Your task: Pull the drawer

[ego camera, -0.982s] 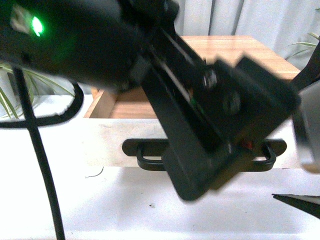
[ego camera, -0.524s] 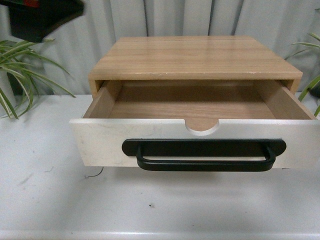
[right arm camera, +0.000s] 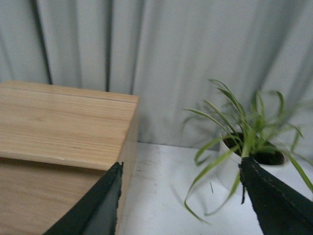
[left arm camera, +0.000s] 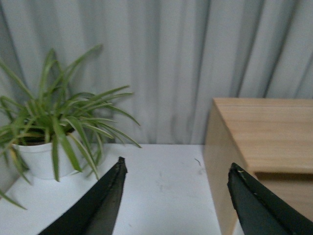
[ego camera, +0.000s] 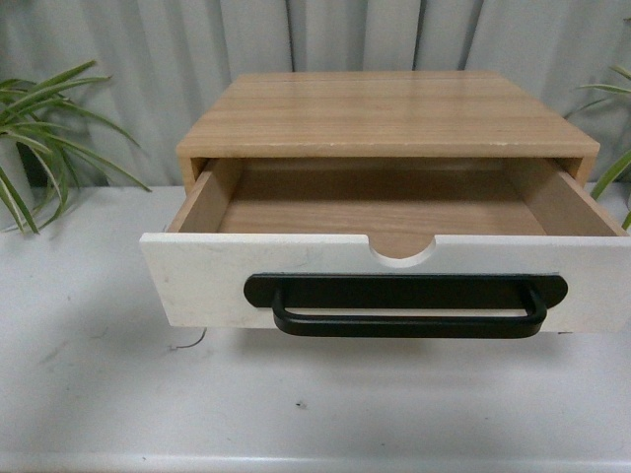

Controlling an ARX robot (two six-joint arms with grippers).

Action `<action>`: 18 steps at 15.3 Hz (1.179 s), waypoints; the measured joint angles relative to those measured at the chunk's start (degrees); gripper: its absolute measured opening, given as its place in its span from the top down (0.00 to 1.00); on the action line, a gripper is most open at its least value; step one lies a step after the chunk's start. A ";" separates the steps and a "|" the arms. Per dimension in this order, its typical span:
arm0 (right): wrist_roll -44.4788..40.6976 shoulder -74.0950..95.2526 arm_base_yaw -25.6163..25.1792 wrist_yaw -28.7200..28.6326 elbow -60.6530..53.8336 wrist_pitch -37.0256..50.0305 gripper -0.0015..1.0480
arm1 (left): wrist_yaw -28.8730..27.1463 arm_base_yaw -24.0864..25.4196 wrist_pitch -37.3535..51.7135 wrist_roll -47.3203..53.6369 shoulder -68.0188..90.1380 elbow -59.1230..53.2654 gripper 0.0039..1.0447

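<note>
The drawer (ego camera: 207, 281) stands pulled out of the light wood cabinet (ego camera: 385, 113), its white front facing me with a long black bar handle (ego camera: 406, 305) and a half-round notch in the top edge; the wood inside holds nothing. Neither arm shows in the front view. My left gripper (left arm camera: 176, 169) is open, hovering off the cabinet's (left arm camera: 264, 132) left side over the white table. My right gripper (right arm camera: 181, 169) is open too, off the cabinet's (right arm camera: 58, 122) right side, nothing between its fingers.
A potted spider plant (ego camera: 39, 128) stands left of the cabinet, seen close in the left wrist view as a white pot (left arm camera: 36, 159). Another plant in a white pot (right arm camera: 244, 152) stands at the right. Grey curtain (ego camera: 325, 34) behind; white table (ego camera: 296, 404) in front.
A second ago a black arm filled the front view over the drawer; it swung up and left, only a corner showing half a second ago, and is now out of view.
</note>
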 joint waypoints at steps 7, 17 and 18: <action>7.63 -11.96 7.41 11.43 -14.29 1.40 0.98 | -5.42 -5.60 0.04 -0.22 -9.81 -11.69 0.99; 7.65 -29.14 8.31 11.50 -22.51 -7.82 0.98 | -5.44 -5.77 -6.73 -0.24 -25.64 -19.19 0.99; 7.65 -30.01 8.31 11.52 -23.23 -7.15 0.98 | -5.42 -5.77 -8.66 -0.24 -26.82 -19.91 0.99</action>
